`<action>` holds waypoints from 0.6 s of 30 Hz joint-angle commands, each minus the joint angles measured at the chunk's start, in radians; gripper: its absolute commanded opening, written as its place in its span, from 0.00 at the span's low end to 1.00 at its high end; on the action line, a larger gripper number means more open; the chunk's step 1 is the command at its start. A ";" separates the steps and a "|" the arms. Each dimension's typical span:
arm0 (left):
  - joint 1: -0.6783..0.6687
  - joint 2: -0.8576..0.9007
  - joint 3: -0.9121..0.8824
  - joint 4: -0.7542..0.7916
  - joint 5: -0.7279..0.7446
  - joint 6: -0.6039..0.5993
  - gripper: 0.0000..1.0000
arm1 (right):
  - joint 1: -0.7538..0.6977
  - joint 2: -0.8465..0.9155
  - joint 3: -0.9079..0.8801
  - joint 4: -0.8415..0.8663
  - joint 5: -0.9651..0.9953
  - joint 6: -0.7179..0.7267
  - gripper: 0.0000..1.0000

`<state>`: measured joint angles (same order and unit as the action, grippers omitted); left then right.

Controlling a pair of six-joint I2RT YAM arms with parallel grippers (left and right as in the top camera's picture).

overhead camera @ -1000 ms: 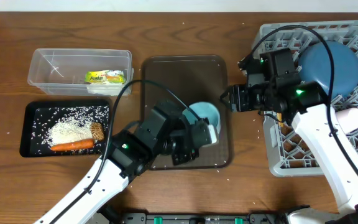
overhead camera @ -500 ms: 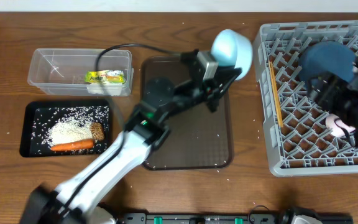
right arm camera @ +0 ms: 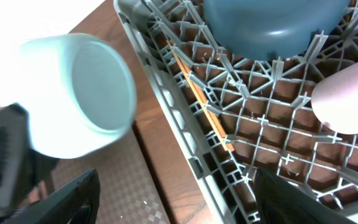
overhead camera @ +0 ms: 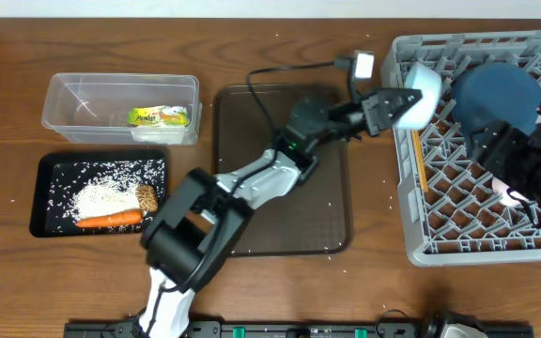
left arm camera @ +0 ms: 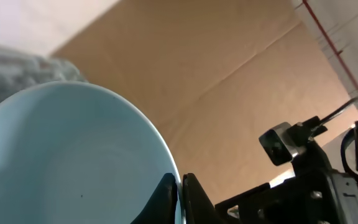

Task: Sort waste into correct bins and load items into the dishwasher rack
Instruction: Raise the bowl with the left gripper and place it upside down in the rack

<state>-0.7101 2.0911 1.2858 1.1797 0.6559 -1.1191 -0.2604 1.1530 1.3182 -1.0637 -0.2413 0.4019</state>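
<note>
The tub is sitting rear left with the wrapper lying in it. Just in front, the shallow tray is holding the rice, food scrap and carrot. The serving tray is lying mid-table, the dishwasher rack to its right. The left gripper is holding the small cup over the rack's rear left edge, beside the bowl in the rack. The chopsticks are lying along the rack's left wall, and a second cup is lying in front of the bowl.

two blue cups, one pink cup, one bowl, one rack
</note>
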 commanded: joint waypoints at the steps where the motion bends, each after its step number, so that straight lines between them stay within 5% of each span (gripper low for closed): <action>1: -0.011 0.050 0.030 0.013 -0.020 -0.105 0.06 | -0.010 0.007 0.007 -0.002 0.010 0.009 0.74; 10: -0.014 0.193 0.035 0.369 -0.166 -0.388 0.06 | -0.010 0.009 0.007 -0.004 0.013 0.009 0.74; 18: -0.043 0.225 0.035 0.367 -0.228 -0.439 0.06 | -0.010 0.009 0.007 -0.004 0.014 0.009 0.75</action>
<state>-0.7345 2.3062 1.2942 1.5414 0.4725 -1.5227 -0.2604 1.1610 1.3182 -1.0660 -0.2340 0.4023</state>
